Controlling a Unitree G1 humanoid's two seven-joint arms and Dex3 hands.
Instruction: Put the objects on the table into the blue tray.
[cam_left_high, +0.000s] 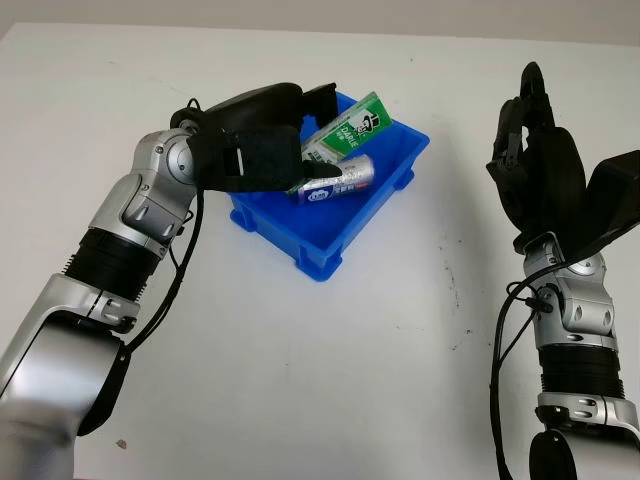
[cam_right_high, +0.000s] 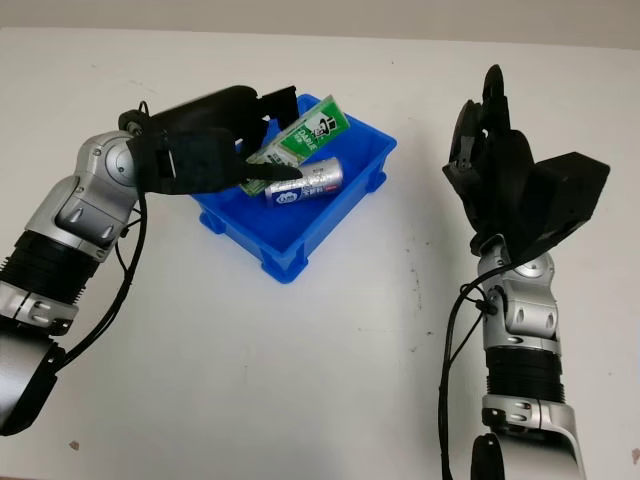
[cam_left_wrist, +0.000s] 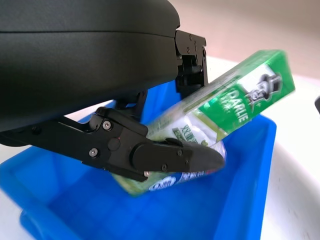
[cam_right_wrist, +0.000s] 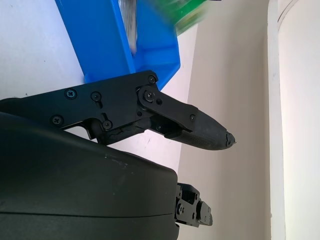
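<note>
Gripping green toothpaste box (cam_left_high: 345, 131) over blue tray (cam_left_high: 375, 210) — left robot hand (cam_left_high: 270, 140); right robot hand (cam_left_high: 530, 150) open.

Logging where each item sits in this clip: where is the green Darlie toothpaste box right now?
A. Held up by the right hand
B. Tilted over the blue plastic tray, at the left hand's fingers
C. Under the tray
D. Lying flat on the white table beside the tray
B: the green Darlie toothpaste box leans tilted over the blue plastic tray, above a silver tube, with the left hand around its lower end.
</note>
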